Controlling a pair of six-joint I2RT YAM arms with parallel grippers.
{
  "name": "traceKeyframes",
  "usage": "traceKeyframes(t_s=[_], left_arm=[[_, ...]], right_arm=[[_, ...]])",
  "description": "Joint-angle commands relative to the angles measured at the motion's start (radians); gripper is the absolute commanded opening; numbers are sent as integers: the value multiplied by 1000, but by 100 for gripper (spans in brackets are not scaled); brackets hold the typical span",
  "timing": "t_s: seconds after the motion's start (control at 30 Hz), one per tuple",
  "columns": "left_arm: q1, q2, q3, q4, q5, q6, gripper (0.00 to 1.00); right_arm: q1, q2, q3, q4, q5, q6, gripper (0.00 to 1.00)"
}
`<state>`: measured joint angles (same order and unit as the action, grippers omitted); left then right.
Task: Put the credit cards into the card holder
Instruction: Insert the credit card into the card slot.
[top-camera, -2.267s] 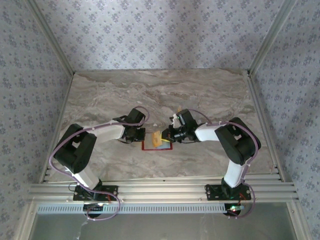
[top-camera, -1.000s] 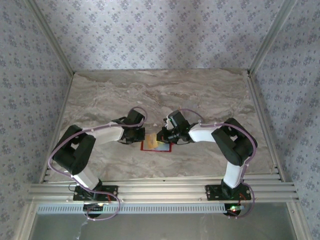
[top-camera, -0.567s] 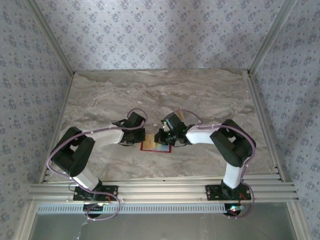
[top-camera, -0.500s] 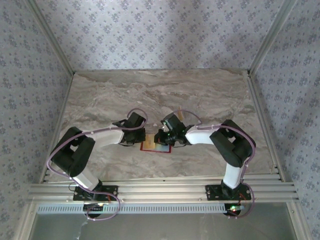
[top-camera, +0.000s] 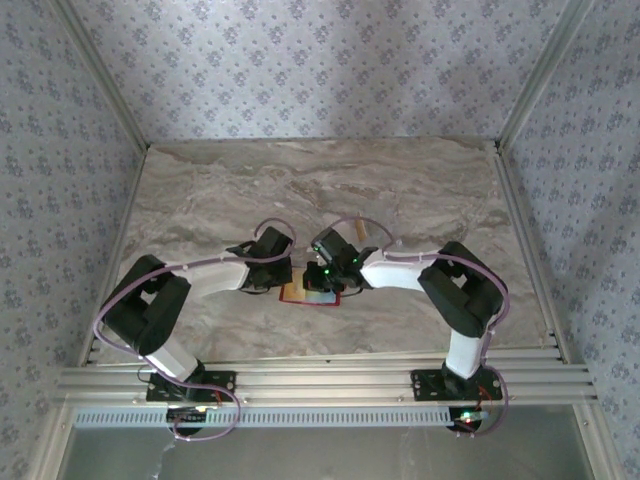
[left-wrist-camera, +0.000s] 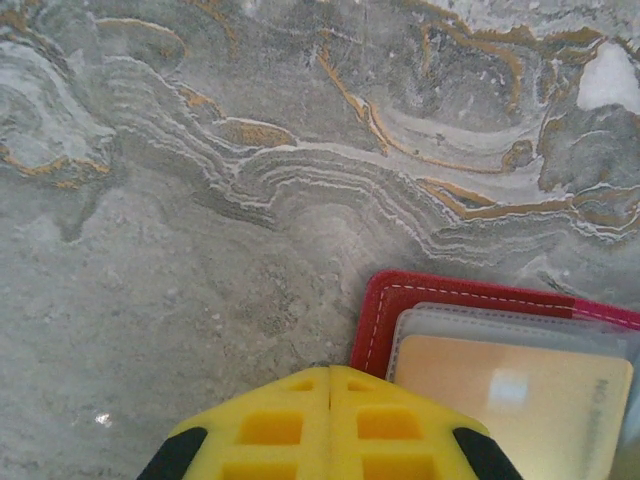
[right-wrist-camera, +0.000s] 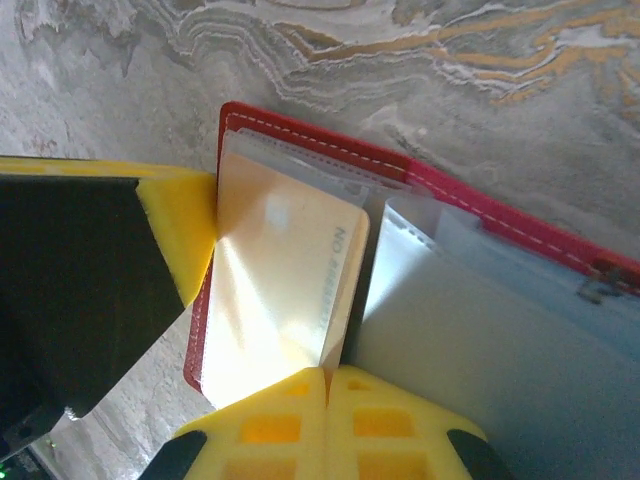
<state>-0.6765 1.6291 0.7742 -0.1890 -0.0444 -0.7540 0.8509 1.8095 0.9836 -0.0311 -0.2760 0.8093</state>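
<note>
- Right arm has swung left since the earliest frame. Its tool (top-camera: 325, 280) now sits over the small red folding card holder (top-camera: 310, 302), and the thin tan-yellow credit card (right-wrist-camera: 280, 290) is most likely still at its tip.
- Top view: holder lies open and flat on the grey marbled surface (top-camera: 300, 190). Left tool (top-camera: 285, 277) is at its left edge.
- Left wrist view: left tool's yellow fingers are pressed together, empty, just beside the holder's corner. Tan card lies under a clear sleeve.
- Right wrist view: right tool is closed, most likely still gripping a thin card, tips on the tan card's near edge by the fold. Pale grey-blue credit card (right-wrist-camera: 500, 340) seems to occupy the right half; whether it is seated I cannot tell.
- Judgement: push low and slowly along the pocket's line, with the left tool bracing the rim. A skewed push could buckle the card or snag the sleeve.
</note>
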Motion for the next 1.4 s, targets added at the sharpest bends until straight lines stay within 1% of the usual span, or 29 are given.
traceKeyframes(t_s=[0.0,0.1,0.2,0.3,0.37,0.47,0.6,0.8,1.0,1.1,1.2,1.23,1.37], left_arm=[[-80,120,-61,130,255,-38,4],[-81,123,-60,123,249,-38,4],[-80,119,-59,103,230,-36,4],[-77,109,-65,89,209,-42,4],[-74,104,-72,89,201,-47,4],[-71,104,-82,94,197,-51,4],[-66,107,-92,102,199,-53,4],[-59,97,-105,105,201,-54,4],[-55,89,-110,105,201,-51,4],[-55,94,-110,105,199,-47,4],[-54,103,-112,108,201,-44,4],[-54,104,-112,110,203,-44,3],[-54,103,-116,115,206,-46,3]], right_arm=[[32,43,68,27,-53,-65,0],[33,46,85,-5,-54,-91,0],[27,35,95,-59,-37,-121,4],[17,17,115,-147,-11,-167,13],[4,1,116,-189,3,-171,17],[-7,-22,123,-245,28,-231,23],[-17,-38,134,-298,53,-268,25],[-40,-26,128,-336,96,-299,25],[-44,-42,129,-383,194,-337,25],[-28,-52,168,-431,254,-365,27],[-13,-51,201,-485,330,-375,33],[-13,-49,234,-498,344,-379,34],[-11,-29,263,-537,361,-399,35]])
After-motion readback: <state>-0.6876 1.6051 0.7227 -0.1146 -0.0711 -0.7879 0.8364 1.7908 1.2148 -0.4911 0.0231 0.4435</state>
